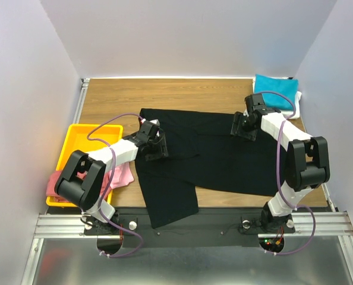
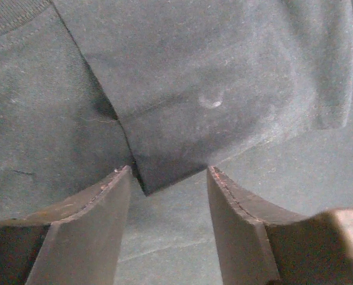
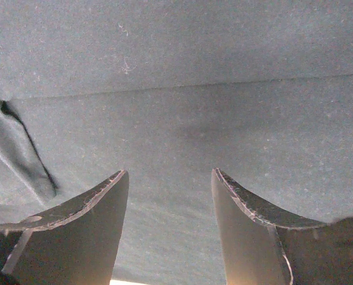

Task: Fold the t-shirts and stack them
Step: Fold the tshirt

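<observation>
Shirts half hidden, close-ups cropped.
The left arm [image 1: 105, 157] covers much of the pink shirt [image 1: 122, 176] and the dusty red shirt [image 1: 50, 183] by the yellow tray [image 1: 81, 132]. Only an edge of the white shirt [image 1: 298, 97] shows beside the teal shirt [image 1: 276, 92] — the black shirt [image 2: 224, 71] overruns both wrist views.

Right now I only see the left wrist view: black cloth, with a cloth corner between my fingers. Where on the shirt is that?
Observer: Your left fingers are near the left edge of the black t-shirt, which is spread over the table.
Operator: And the right arm?
Observer: The right fingers stand apart above the shirt's far-right part, with nothing between them.
Operator: Anything folded already?
Observer: A teal t-shirt lies folded in the table's far right corner.
</observation>
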Available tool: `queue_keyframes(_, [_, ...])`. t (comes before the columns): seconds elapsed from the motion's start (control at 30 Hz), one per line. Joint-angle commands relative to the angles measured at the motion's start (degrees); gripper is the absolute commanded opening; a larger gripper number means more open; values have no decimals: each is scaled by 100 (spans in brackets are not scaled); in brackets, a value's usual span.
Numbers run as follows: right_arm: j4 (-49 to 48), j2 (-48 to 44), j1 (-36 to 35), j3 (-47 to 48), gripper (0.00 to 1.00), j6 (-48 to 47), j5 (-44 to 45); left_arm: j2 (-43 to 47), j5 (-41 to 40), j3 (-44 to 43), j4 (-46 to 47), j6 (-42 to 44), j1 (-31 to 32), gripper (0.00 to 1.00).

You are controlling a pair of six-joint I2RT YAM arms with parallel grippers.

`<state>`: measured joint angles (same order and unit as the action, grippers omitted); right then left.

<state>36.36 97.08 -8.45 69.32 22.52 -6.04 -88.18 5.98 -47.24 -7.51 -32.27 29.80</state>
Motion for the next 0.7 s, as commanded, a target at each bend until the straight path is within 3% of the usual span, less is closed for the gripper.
queue_keyframes(0.0, [-191, -251, 71, 3, 64, 33, -20, 108, 26, -48, 74, -104, 87, 56])
queue_keyframes(0.17, [-199, -233, 89, -24, 64, 33, -37, 126, 70, 57, 118, -130, 87, 44])
queue_keyframes(0.27, [-199, -233, 89, -33, 64, 33, -37, 100, 123, 58, 92, -113, 87, 23])
queue_keyframes(0.3, [-199, -242, 89, -41, 64, 24, -29, 108, 123, 57, 74, -113, 87, 4])
queue_keyframes(0.33, [-199, -251, 80, -41, 64, 33, -28, 126, 123, 49, 65, -121, 87, 0])
queue_keyframes(0.67, [-191, -312, 89, -103, 64, -20, 24, -6, 1098, -364, -602, 2, 87, 0])
